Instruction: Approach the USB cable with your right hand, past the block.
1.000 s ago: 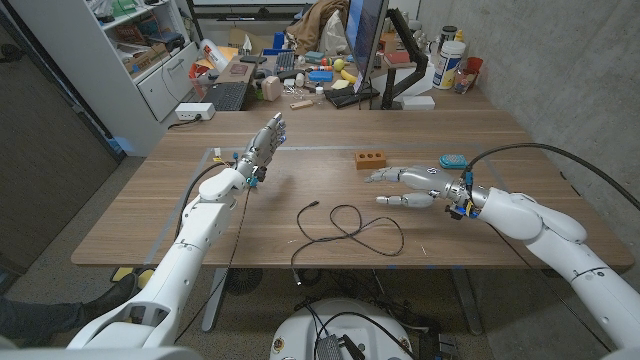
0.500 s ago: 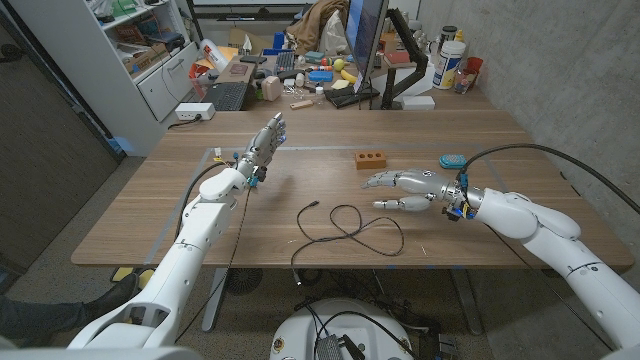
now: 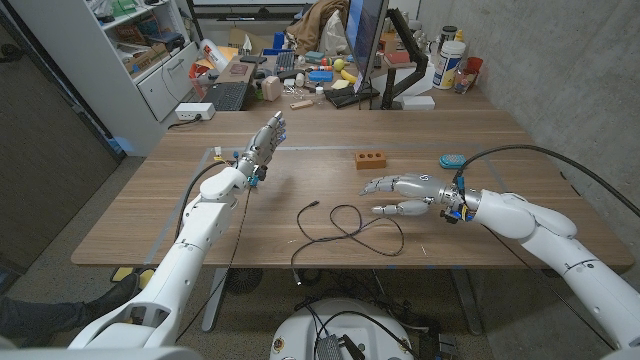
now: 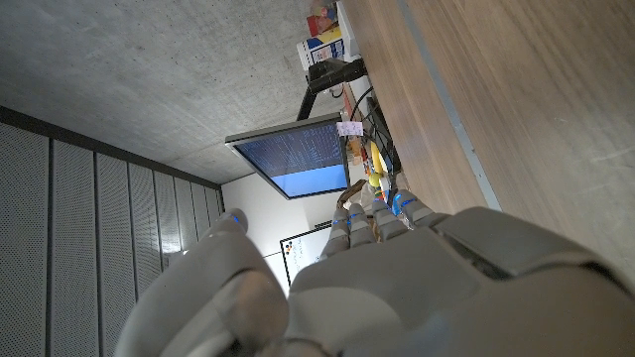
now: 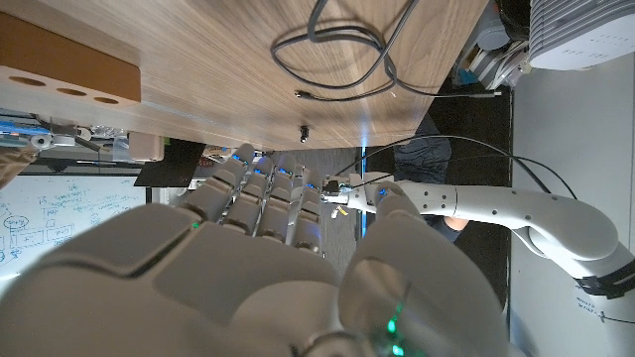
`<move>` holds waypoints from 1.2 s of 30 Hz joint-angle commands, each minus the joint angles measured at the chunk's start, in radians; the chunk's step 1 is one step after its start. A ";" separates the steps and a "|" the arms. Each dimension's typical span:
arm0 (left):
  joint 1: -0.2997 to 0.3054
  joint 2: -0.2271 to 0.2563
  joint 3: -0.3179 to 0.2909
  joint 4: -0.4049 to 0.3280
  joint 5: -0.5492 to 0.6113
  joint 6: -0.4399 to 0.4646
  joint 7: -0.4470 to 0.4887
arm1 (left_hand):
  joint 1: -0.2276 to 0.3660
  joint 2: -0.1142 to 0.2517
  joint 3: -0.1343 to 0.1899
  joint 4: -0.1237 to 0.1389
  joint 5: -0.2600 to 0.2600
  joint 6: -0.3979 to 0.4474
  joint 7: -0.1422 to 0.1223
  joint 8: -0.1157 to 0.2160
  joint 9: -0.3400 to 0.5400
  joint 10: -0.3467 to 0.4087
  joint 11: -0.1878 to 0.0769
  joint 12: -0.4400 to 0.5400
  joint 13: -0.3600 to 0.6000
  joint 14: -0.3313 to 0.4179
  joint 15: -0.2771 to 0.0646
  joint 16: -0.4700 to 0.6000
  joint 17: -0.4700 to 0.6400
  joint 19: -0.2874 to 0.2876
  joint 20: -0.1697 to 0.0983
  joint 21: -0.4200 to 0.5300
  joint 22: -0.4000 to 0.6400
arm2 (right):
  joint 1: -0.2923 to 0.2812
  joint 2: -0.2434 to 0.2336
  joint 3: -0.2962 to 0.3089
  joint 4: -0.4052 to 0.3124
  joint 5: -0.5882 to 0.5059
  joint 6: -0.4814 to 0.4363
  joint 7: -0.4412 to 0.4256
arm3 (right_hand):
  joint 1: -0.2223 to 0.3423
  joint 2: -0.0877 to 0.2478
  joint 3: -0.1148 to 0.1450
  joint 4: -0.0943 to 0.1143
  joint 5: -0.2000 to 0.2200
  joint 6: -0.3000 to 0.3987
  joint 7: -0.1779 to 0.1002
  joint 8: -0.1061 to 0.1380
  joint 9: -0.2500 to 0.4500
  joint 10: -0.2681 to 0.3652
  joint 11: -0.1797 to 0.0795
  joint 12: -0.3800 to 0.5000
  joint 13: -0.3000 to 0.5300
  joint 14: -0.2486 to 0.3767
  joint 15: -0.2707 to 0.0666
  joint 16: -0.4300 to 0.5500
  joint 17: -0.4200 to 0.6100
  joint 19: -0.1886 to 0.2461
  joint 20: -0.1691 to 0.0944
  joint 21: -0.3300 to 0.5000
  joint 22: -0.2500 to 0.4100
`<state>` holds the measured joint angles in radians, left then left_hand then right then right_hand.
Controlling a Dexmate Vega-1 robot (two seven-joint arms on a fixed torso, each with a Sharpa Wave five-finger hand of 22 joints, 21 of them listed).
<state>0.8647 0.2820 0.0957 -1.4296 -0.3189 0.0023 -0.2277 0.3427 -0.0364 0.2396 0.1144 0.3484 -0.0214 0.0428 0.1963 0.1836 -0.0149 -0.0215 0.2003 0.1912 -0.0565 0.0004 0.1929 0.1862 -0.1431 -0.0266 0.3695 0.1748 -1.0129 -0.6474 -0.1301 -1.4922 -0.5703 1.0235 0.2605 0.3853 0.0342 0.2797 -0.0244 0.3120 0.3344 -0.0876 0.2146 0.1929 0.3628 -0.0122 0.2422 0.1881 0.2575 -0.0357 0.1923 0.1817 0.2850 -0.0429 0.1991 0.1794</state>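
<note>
On the table (image 3: pixel 150 225), your USB cable (image 3: pixel 345 228) lies thin, black and loosely looped; your right robot hand (image 3: pixel 402 193) hovers beside it, released, fingers spread, near the block (image 3: pixel 371 160).

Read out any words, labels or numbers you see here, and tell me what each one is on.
None can be read.
Whiteboard: blue handwriting, too small and blurred.
Monitor: lines of text, too small.
Bottles behind the table: labels blurred.

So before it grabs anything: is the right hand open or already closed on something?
Open. In the head view the right hand has its fingers stretched toward the USB cable, holding nothing.
</note>
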 commanded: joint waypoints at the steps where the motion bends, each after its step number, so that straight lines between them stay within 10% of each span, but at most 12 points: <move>1: 0.003 0.002 0.005 -0.010 0.004 0.001 0.003 | 0.004 0.007 -0.003 -0.001 0.001 0.003 0.002 0.000 0.003 -0.004 -0.007 0.004 0.000 -0.008 0.001 0.000 0.000 0.001 0.002 -0.002 0.001 | 0.022 0.009 -0.028 0.047 0.022 0.031 0.021 | 0.000 0.015 0.008 -0.001 0.007 0.009 0.001 0.004 0.002 0.007 0.001 0.003 0.004 0.009 -0.056 -0.002 0.002 0.005 -0.046 0.000 0.002; 36: 0.002 0.016 0.014 -0.020 0.012 -0.003 -0.002 | 0.006 0.011 -0.010 -0.001 0.000 0.003 0.001 0.000 0.003 -0.004 -0.006 0.004 0.000 -0.009 0.001 0.000 0.000 0.007 0.003 -0.017 0.002 | 0.082 0.033 -0.081 0.140 0.064 0.069 0.074 | -0.046 0.026 -0.008 0.028 -0.002 0.019 -0.003 0.001 0.003 0.020 -0.001 0.004 0.005 0.018 -0.062 0.003 0.008 0.016 -0.053 0.005 0.004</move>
<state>0.8777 0.2929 0.1075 -1.4585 -0.3089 0.0055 -0.2218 0.3467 -0.0324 0.2301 0.1130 0.3484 -0.0214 0.0428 0.1963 0.1835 -0.0149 -0.0215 0.2003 0.1911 -0.0565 0.0004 0.1929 0.1862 -0.1396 -0.0230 0.3580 0.1745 -0.9384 -0.6196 -0.2052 -1.3605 -0.5124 1.0930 0.3251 0.3452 0.0607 0.2693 -0.0038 0.3120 0.3469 -0.0893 0.2144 0.1929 0.3739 -0.0122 0.2422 0.1881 0.2663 -0.0378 0.1924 0.1888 0.2904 -0.0375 0.1992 0.1792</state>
